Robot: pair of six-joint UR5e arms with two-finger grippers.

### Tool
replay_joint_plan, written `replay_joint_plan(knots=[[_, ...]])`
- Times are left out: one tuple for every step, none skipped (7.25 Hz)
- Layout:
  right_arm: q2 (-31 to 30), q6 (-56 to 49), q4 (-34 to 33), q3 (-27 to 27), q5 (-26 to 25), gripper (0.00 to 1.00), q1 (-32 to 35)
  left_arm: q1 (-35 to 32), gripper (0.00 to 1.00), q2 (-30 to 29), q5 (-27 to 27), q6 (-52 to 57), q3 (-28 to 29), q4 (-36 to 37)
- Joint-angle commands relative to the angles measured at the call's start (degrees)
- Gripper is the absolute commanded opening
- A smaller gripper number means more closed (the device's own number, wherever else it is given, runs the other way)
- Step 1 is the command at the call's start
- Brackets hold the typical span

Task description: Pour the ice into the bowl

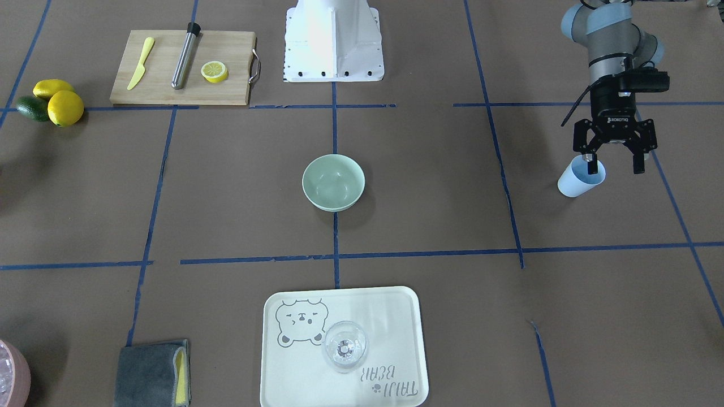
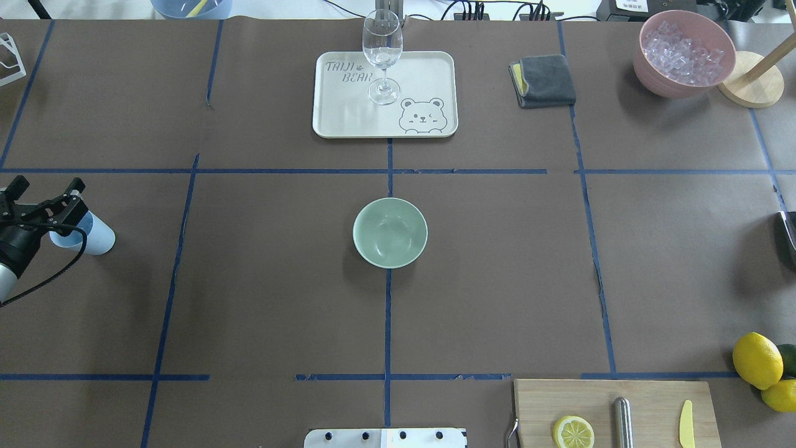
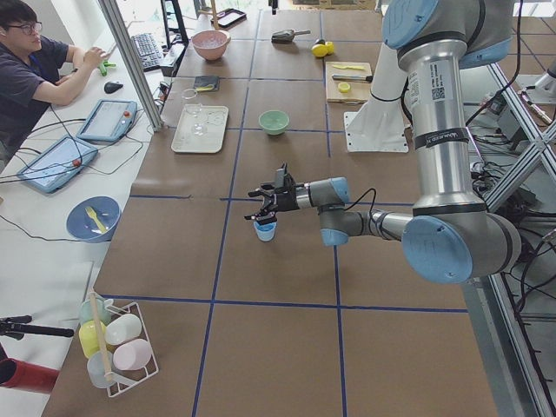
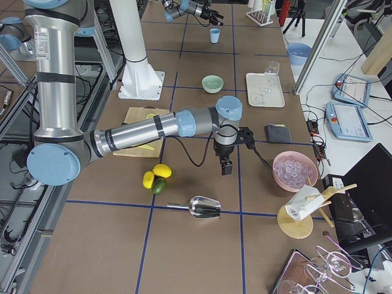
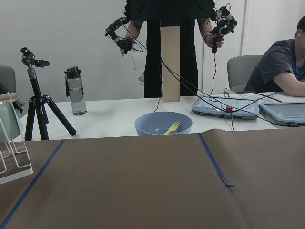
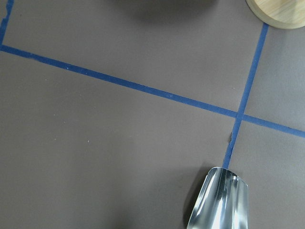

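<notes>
The pale mint-green bowl [image 1: 334, 182] [image 2: 390, 232] stands at the table's centre, and nothing shows inside it. Ice shows in the pink container. My left gripper [image 1: 615, 165] [image 2: 48, 185] hovers open, held level, just above a light blue cup [image 1: 580, 180] [image 2: 88, 234] far out on my left side. One finger overlaps the cup's mouth, and the cup's contents are hidden. My right gripper [image 4: 226, 164] hangs over the right end of the table, and it is open.
A tray [image 2: 429, 68] carries a clear glass [image 2: 382, 56]. A grey cloth [image 2: 542, 81] and a pink container [image 2: 683, 56] of whitish cubes sit at the far right. A cutting board [image 2: 647, 398], lemons [image 2: 757, 361] and a metal scoop [image 4: 202, 208] lie nearer me.
</notes>
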Motion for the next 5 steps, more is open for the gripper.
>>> replay_joint_plan(knots=[[0.0,0.07,-0.06,0.0,0.0,1.0,0.0,3.45,1.0,-0.08,4.38,-1.7,2.34,-1.54],[0.09,0.07,0.02,0.0,0.0,1.0,0.0,4.25,1.0,-0.43,5.35,-2.23,3.13,-1.54],[0.09,0.07,0.03,-0.09,0.0,1.0,0.0,5.04,1.0,-0.61,6.67,-3.54,4.44,-1.54],[0.17,0.07,-0.06,-0.09,0.0,1.0,0.0,5.22,1.0,-0.78,6.85,-3.9,5.15,-1.54],[0.18,0.07,0.02,-0.26,0.0,1.0,0.0,5.74,1.0,-0.78,7.9,-3.99,5.68,-1.62]])
